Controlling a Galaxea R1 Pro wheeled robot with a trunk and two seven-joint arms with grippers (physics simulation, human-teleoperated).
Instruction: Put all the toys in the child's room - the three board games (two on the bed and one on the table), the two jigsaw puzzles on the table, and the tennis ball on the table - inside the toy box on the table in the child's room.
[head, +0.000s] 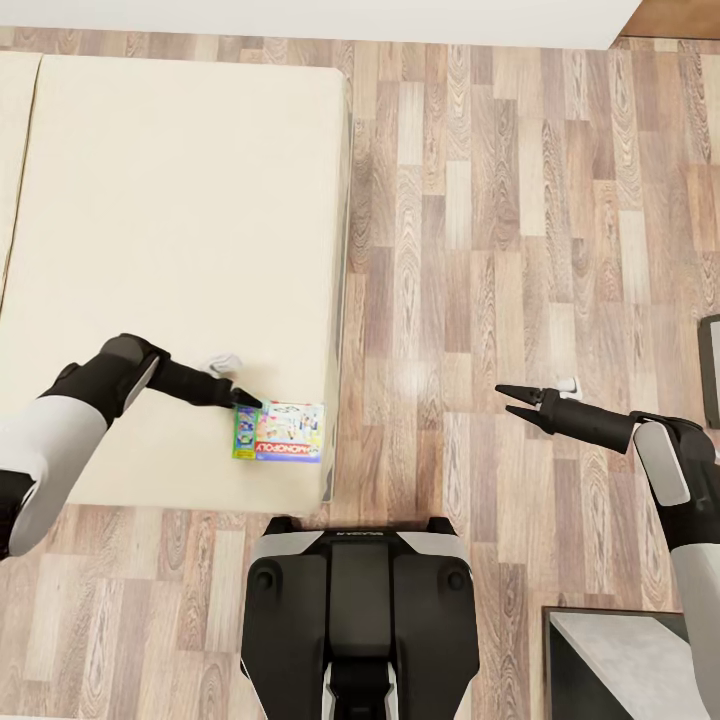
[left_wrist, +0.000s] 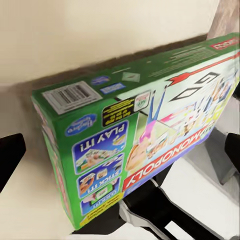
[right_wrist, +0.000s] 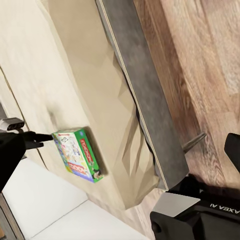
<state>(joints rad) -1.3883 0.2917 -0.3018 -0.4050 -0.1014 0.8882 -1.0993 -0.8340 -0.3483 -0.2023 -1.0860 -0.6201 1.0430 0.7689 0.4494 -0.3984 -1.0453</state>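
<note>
One board game (head: 288, 432), a green Monopoly box, lies near the front right corner of the cream bed (head: 180, 200). It lies flat, showing the green strip at the left of its top face. My left gripper (head: 247, 400) rests at the box's back left corner. In the left wrist view the board game (left_wrist: 145, 130) sits close in front, with the dark fingers (left_wrist: 10, 160) spread wide at the frame's edges, so the gripper is open. My right gripper (head: 512, 398) hangs open over the wood floor, holding nothing. From the right wrist the board game (right_wrist: 77, 155) appears on the bed (right_wrist: 65, 60).
Wood-plank floor (head: 480, 250) lies to the right of the bed. A second cream mattress (head: 12, 150) adjoins at far left. A dark-framed pale-topped unit (head: 620, 660) stands at the bottom right, with a dark object (head: 711, 370) at the right edge. My base (head: 360, 600) faces the bed's front edge.
</note>
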